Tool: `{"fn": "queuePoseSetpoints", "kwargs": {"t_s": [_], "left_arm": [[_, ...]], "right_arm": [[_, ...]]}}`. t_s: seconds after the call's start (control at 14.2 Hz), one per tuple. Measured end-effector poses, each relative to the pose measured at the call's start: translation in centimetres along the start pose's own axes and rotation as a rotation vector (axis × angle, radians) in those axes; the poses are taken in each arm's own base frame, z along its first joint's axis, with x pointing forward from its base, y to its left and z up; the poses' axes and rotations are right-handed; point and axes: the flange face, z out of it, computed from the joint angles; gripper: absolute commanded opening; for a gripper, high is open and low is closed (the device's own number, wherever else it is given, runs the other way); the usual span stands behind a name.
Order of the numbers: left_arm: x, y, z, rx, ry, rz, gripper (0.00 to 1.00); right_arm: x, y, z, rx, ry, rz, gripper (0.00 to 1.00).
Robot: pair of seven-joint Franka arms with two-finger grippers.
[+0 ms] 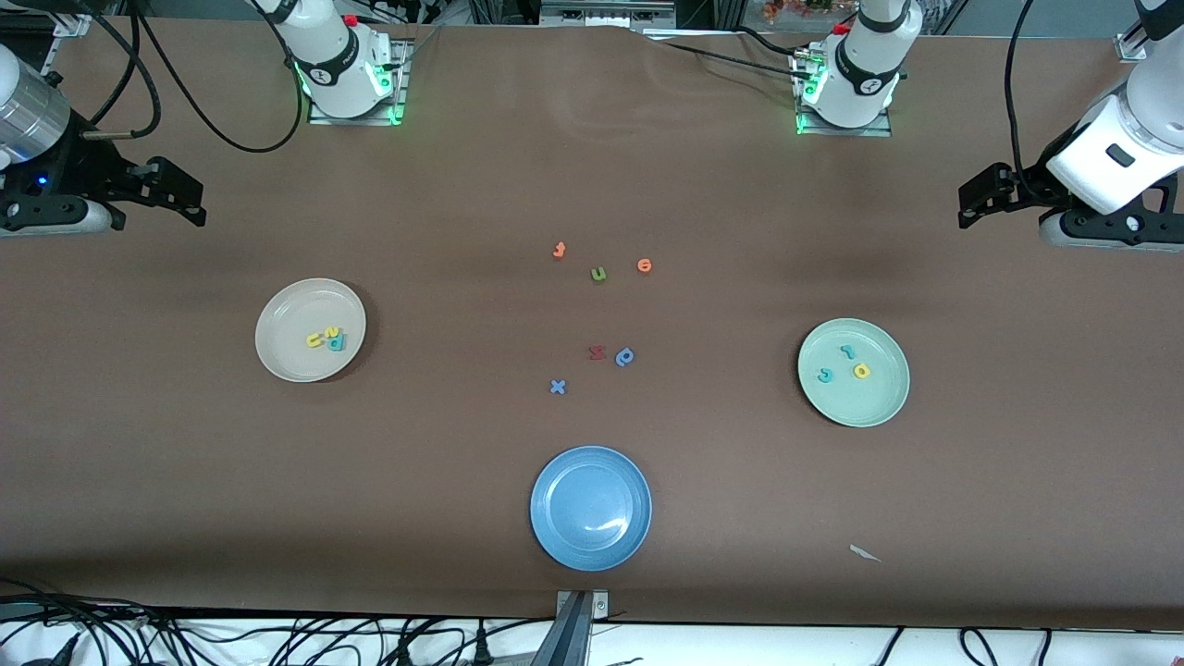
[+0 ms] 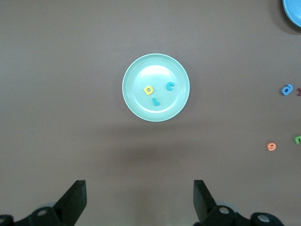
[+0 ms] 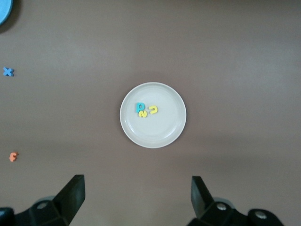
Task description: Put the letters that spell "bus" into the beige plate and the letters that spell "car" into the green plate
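The teal "b", yellow "u" and "s" [image 1: 326, 339] lie in the beige plate [image 1: 287, 356]; the "c", "a", "r" [image 1: 843, 364] lie in the green plate [image 1: 874, 402]. The left gripper [image 2: 140, 200] and the right gripper [image 3: 138, 197] wait at the tabletop ends, jaws apart.

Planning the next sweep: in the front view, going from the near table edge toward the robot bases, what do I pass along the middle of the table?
blue plate → blue x → blue p → green u → orange f

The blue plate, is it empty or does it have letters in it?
Empty. The blue plate shows only bare blue inside.
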Motion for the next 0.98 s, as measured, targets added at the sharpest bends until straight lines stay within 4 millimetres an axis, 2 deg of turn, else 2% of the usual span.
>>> {"fn": "queuePoseSetpoints", "kwargs": {"t_s": [0.35, 0.98], "left_arm": [[0.0, 0.0, 0.0, 0.000, -0.001, 0.056, 1.00], [0.0, 0.0, 0.0, 0.000, -0.001, 0.058, 1.00]], "right_arm": [[0.1, 0.0, 0.2, 0.000, -0.005, 0.000, 1.00], [0.5, 0.4, 0.9, -0.001, -0.017, 0.009, 1.00]]}}
